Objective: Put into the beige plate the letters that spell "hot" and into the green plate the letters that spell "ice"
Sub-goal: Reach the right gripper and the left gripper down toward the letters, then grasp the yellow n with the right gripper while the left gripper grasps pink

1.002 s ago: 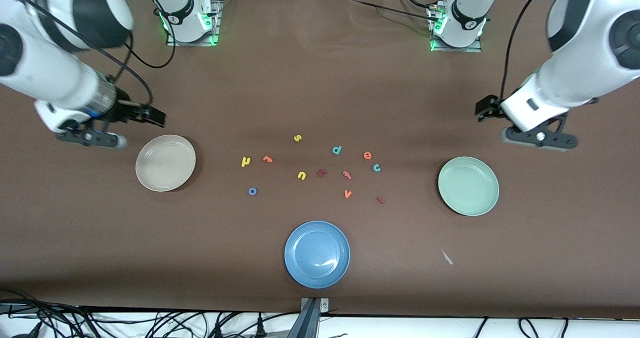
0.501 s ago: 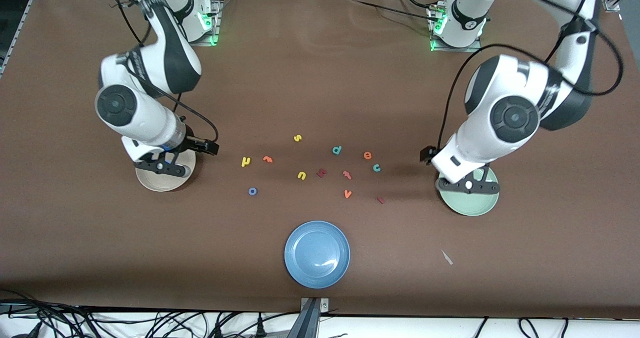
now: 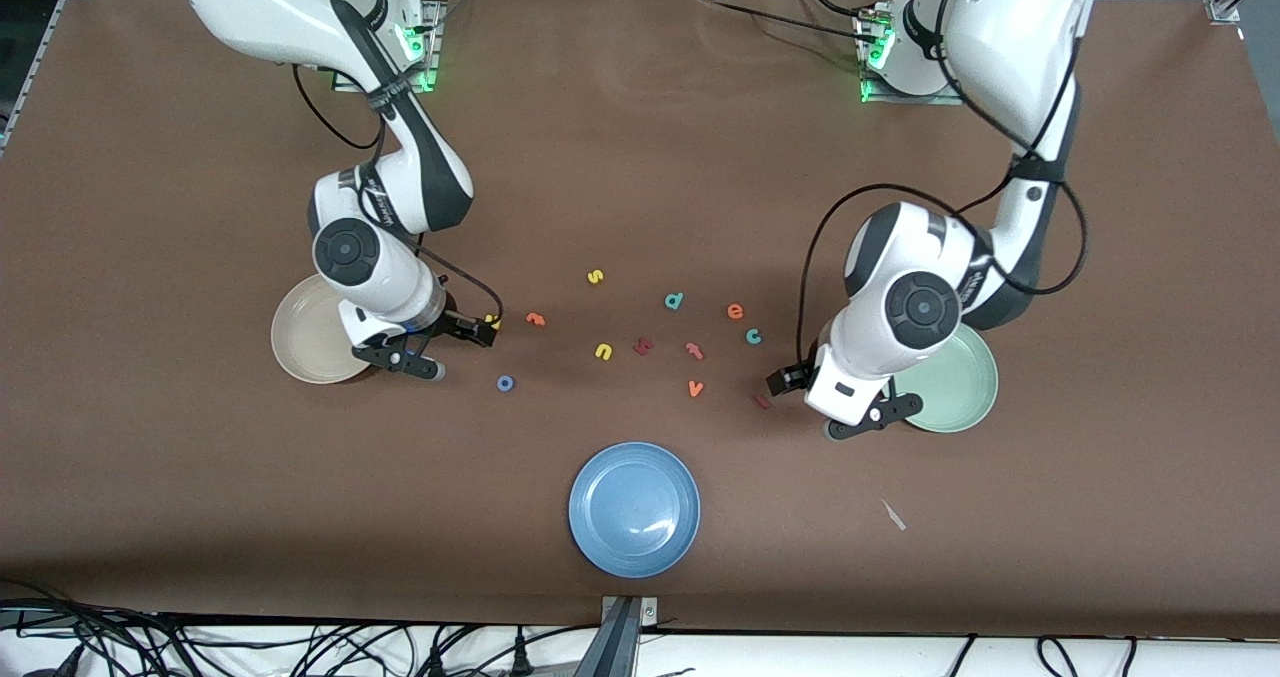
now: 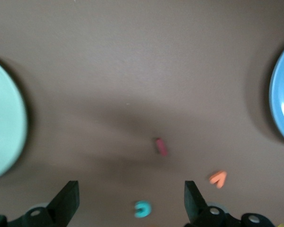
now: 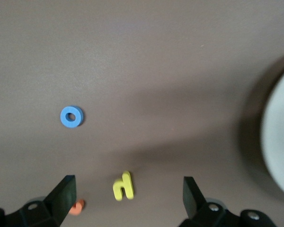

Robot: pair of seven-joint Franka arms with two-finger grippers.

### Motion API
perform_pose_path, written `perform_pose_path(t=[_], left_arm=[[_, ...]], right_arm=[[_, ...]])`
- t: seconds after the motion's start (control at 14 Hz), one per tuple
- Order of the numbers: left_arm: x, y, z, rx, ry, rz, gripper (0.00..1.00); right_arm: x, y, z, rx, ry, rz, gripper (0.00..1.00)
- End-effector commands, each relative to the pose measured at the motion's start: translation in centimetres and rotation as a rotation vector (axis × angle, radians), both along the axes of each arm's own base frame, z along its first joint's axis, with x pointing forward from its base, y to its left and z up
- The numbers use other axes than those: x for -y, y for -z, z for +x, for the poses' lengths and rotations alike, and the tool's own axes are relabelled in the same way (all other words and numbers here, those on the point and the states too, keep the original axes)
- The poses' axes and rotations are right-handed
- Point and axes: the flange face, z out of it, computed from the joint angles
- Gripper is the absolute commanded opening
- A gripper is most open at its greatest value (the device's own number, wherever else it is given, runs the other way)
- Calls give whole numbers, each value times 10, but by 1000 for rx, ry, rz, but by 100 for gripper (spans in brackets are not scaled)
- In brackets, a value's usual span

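Brown worktop [image 3: 640, 157] carried the loose letters between the beige plate [image 3: 310, 342] and green plate [image 3: 955, 382], while the right claw [image 5: 128, 194] gaped over the yellow h [image 5: 123, 186] and the left claw [image 4: 131, 198] gaped near the dark red i [image 4: 161, 146], presumably readying pickups.

Brown table [image 3: 640, 157], plain and matte. Beige plate [image 3: 305, 332] in unmarked cream, green plate [image 3: 955, 382] in pale mint, blue plate [image 3: 634, 509] mid-blue with a white glint. Now the letters: yellow h [image 5: 123, 186], blue o [image 3: 506, 384], pinkish-red t [image 3: 536, 319]; dark red i [image 3: 762, 401], orange e [image 3: 736, 311], teal c [image 3: 754, 336]. More yellow on the s [image 3: 595, 277] and n [image 3: 603, 352], teal on the d [image 3: 674, 301], orange on the v [image 3: 696, 389]. Black fingers [image 4: 68, 201] on white arms.
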Motion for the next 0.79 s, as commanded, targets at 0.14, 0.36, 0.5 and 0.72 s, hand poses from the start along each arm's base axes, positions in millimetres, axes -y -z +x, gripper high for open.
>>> perform_pose_path(t=[0.14, 0.36, 0.5, 0.72], left_arm=[[25, 52, 7, 16, -199, -25, 73], [42, 72, 12, 28, -239, -29, 59], [42, 85, 12, 20, -246, -18, 57], [41, 95, 10, 16, -234, -6, 54]], right_arm=[[-20, 26, -23, 5, 46, 21, 100], [-33, 45, -35, -16, 18, 11, 99], [-33, 55, -36, -20, 16, 9, 97], [-34, 58, -38, -26, 4, 5, 87]])
